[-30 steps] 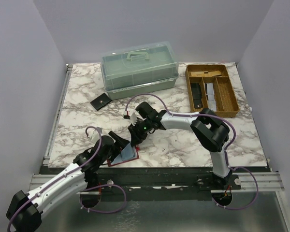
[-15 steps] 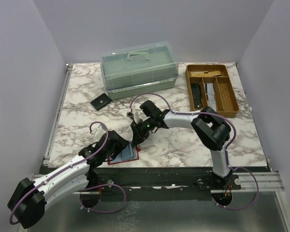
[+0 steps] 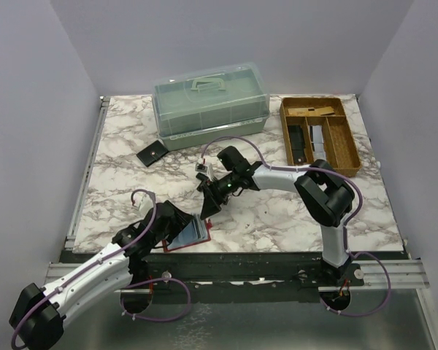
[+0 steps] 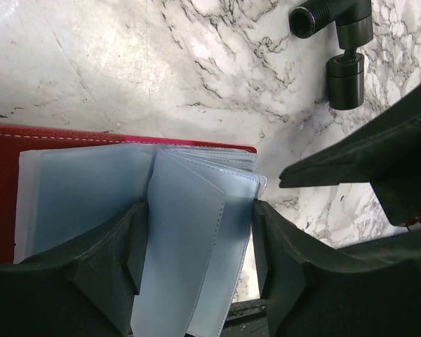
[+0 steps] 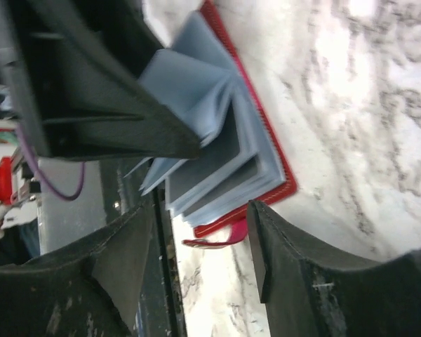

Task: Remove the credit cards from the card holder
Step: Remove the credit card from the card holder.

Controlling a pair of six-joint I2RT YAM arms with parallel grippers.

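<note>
Where red holder point(image 4: 0, 161) lies open on marble table point(image 4: 91, 56), pale blue cards point(image 4: 77, 189) fan up from its inner face.

- Left gripper point(image 4: 196, 210): jaws wide; several overlapping blue cards span gap between them, edges touching both fingers point(image 4: 105, 267). Cannot tell whether they are pinched. Other cards lie outside jaws, beside one finger.
- Right gripper point(image 5: 202, 210): jaws wide, nothing between them. Holder corner and card fan sit just beyond fingertips.
- Both grippers near each other over holder.
</note>
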